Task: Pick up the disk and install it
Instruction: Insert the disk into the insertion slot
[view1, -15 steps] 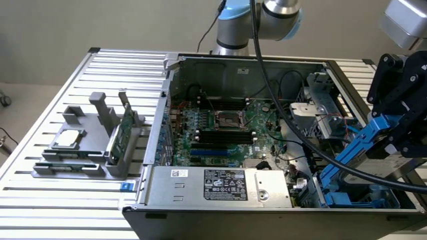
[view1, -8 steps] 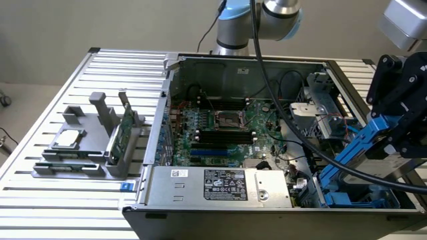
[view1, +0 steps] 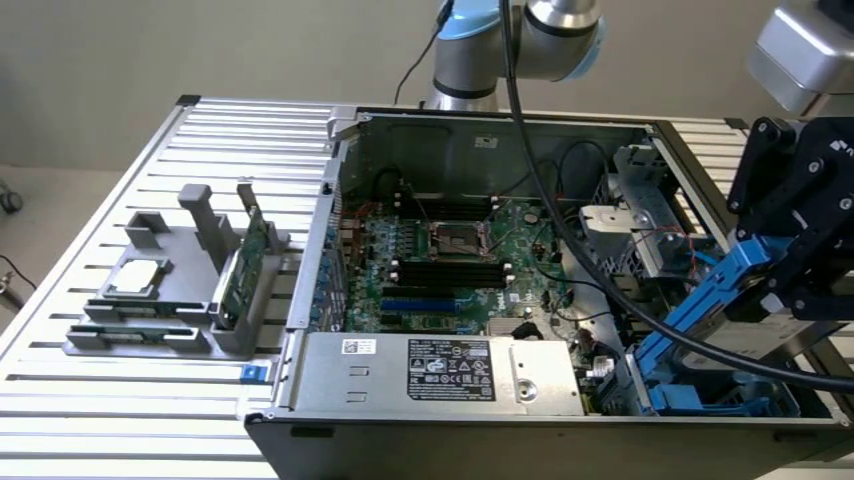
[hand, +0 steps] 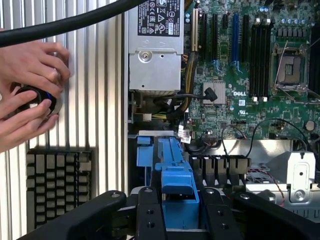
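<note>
While the gripper (view1: 778, 290) is clamped partway closed on the disk (view1: 697, 310) by its blue rails, the disk hangs tilted over the case's (view1: 350, 130) drive bay (the corner beside the power supply (view1: 441, 368)). Outside the case, a person's hands (hand: 30, 70) hold a round device (hand: 35, 97).

Here's the slatted metal tabletop (view1: 120, 410), and an open computer case (view1: 481, 125) sits across its middle, motherboard (view1: 454, 275) bare, processor socket (view1: 447, 240) at its centre. The silver power supply (view1: 441, 372) lies along the case's near wall. Toward the tabletop's edge at the exterior view's left, a grey holder (view1: 134, 345) carries a square processor chip (view1: 138, 279) and a green circuit card (view1: 238, 275) standing on edge. A dark keyboard (hand: 57, 187) lies on the slats beside the case.
</note>
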